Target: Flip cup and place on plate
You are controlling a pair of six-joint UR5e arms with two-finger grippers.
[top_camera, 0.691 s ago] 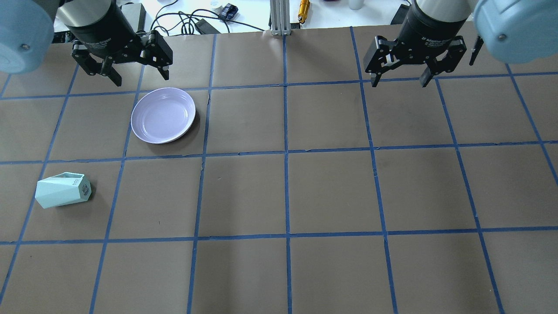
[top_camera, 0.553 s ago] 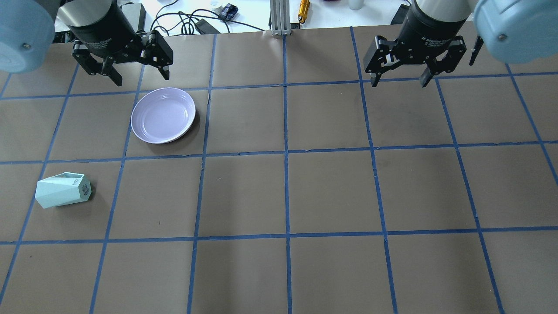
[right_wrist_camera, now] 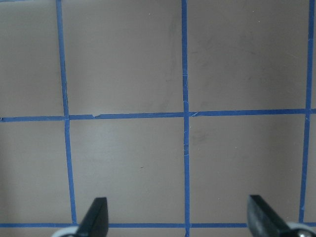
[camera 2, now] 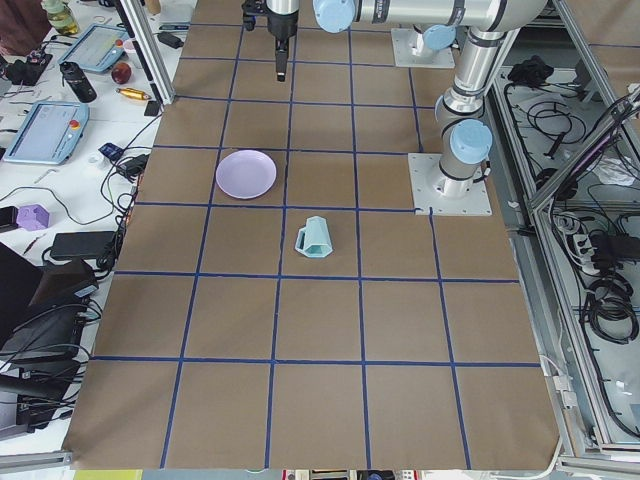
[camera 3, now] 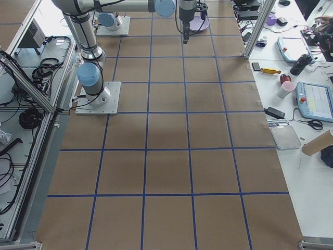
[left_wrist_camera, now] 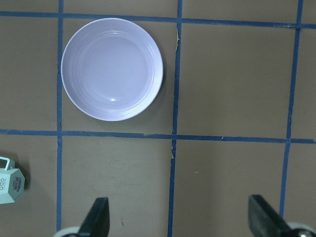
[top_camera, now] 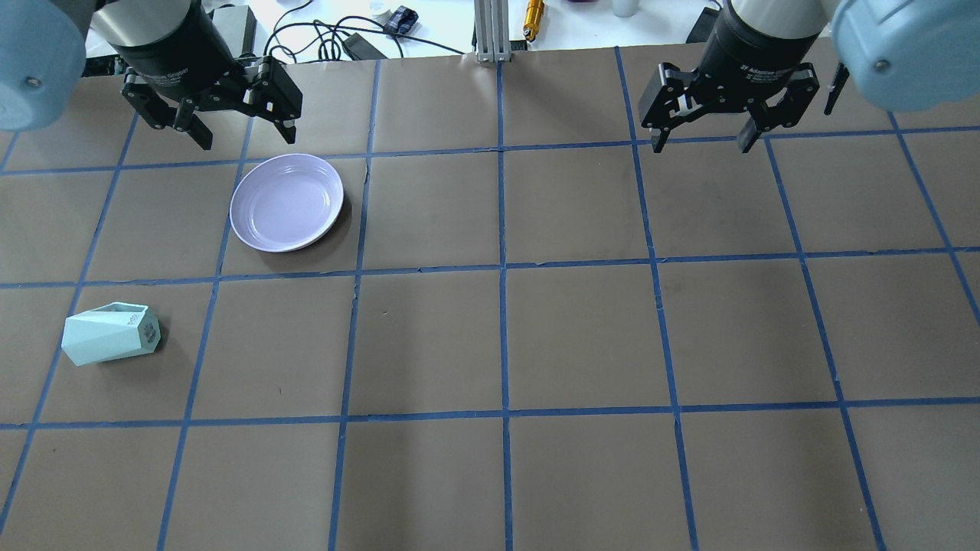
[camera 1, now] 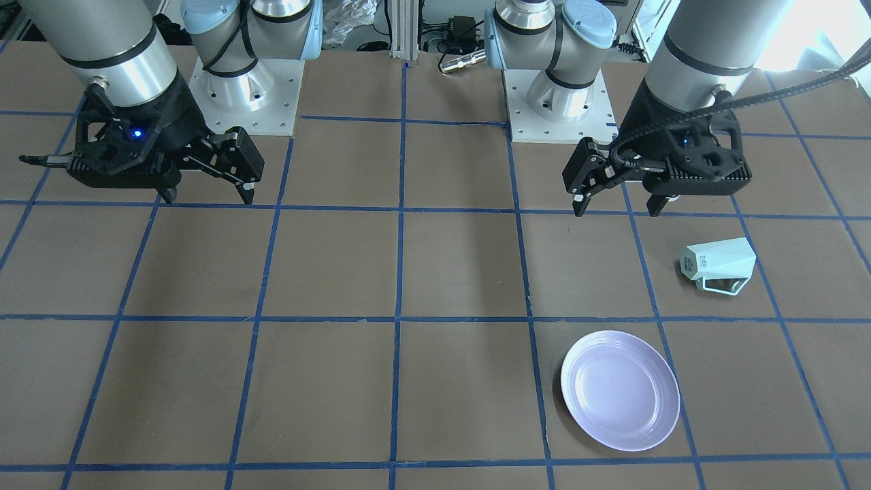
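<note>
Here, one cup point(top_camera: 109, 337), one plate point(top_camera: 287, 202), two spread hands point(top_camera: 247, 138) point(top_camera: 702, 144)

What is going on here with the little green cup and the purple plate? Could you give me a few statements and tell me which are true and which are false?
1. The cup lies on its side on the table. True.
2. The cup sits on the plate. False: the plate is empty, and the cup lies apart from it.
3. The left gripper and the right gripper are both open and hold nothing. True.
4. The cup and the plate are on the right arm's side of the table. False: both are on the left arm's side.
</note>
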